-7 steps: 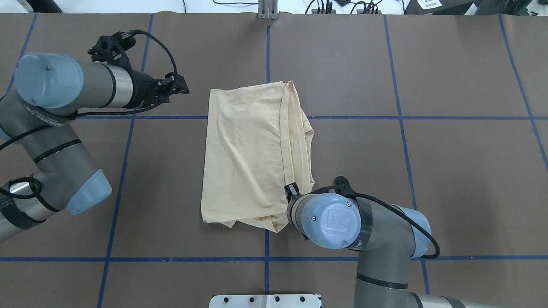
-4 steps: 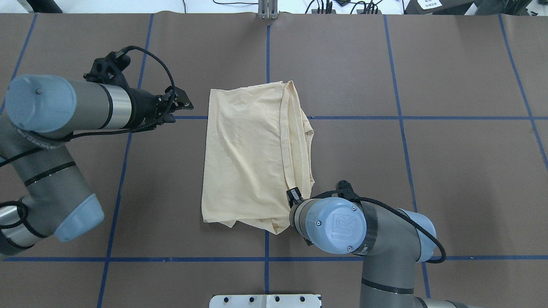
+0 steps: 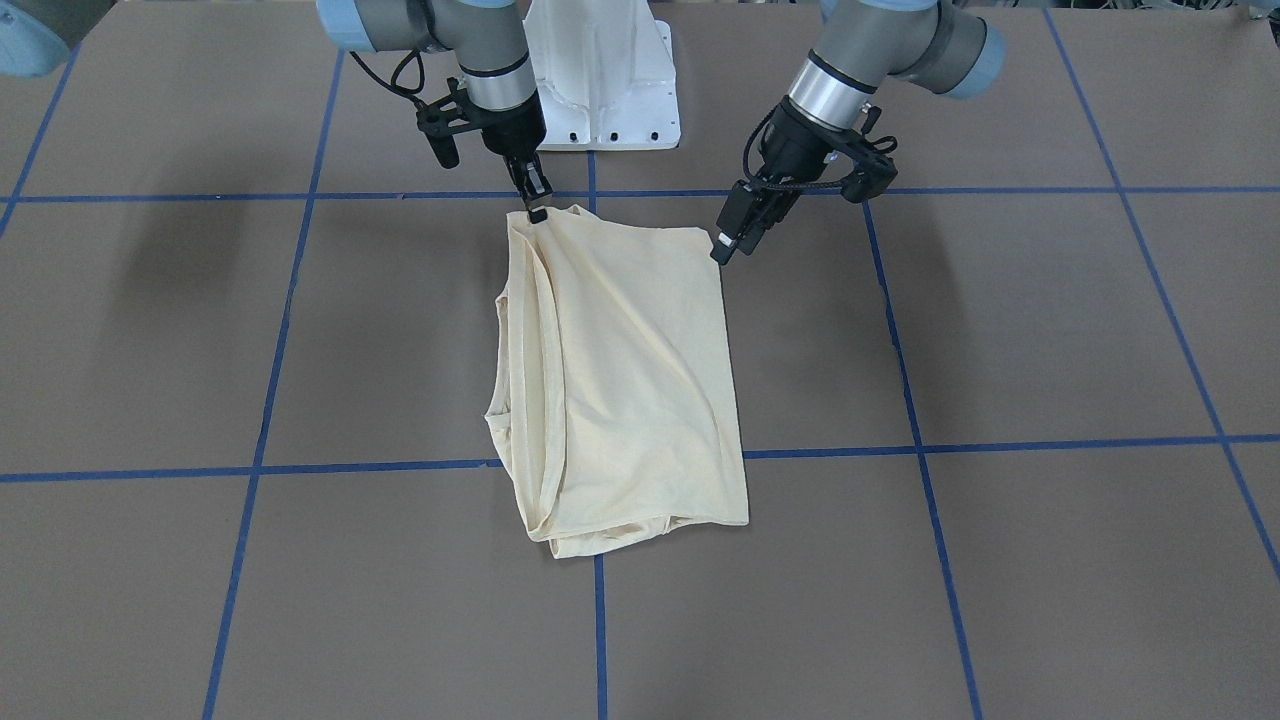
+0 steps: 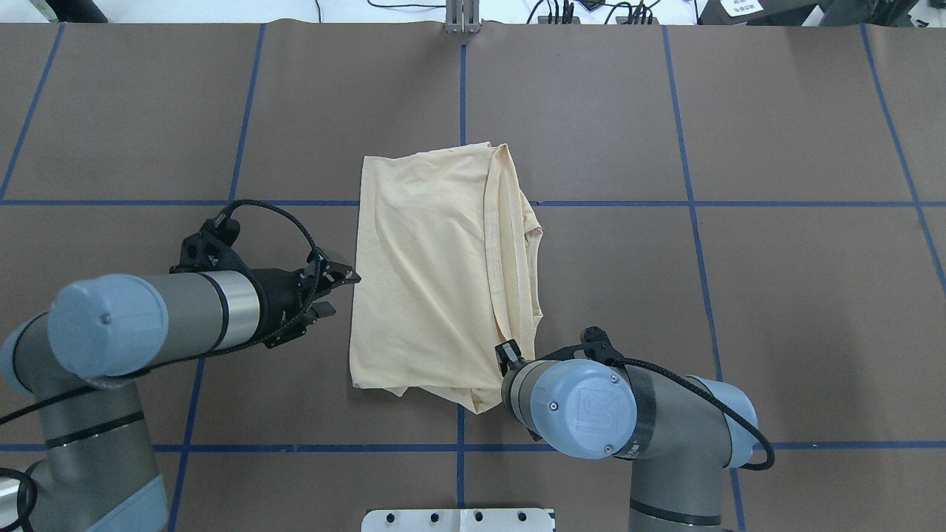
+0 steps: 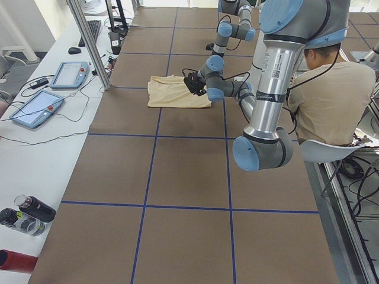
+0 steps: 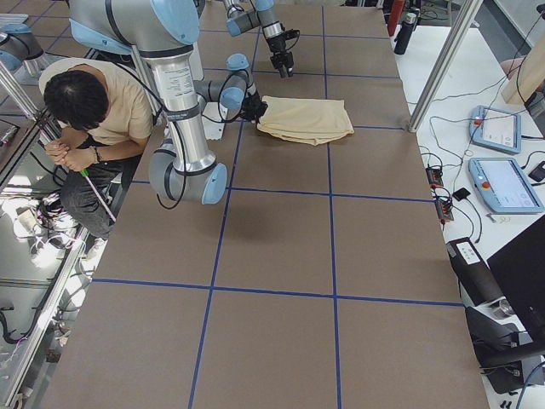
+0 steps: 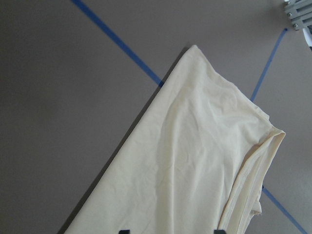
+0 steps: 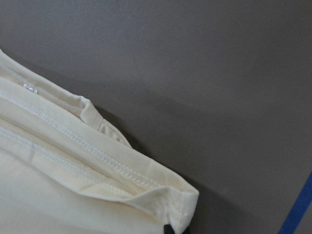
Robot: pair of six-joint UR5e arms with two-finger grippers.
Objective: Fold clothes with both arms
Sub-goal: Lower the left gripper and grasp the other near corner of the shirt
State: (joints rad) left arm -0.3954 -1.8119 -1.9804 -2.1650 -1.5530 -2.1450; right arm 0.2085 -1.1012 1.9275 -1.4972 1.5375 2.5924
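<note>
The pale cream-yellow T-shirt lies folded into a tall rectangle at the table's middle; it also shows in the front view. No print shows. My left gripper hovers open just off the shirt's left edge, near its robot-side corner. Its wrist view shows the shirt between two spread fingertips. My right gripper is at the shirt's near right corner with fingers together on the cloth. From overhead its wrist hides it. Its wrist view shows the hemmed corner at the fingertip.
The brown table carries blue tape grid lines. The white pedestal base stands at the robot side. A metal post is at the far edge. A seated person is beside the robot. Tablets lie on a side bench.
My left arm has swung from the shirt's far left corner down its left edge toward the robot. My right wrist has shifted slightly toward the robot; the near corner moved a little with it.
</note>
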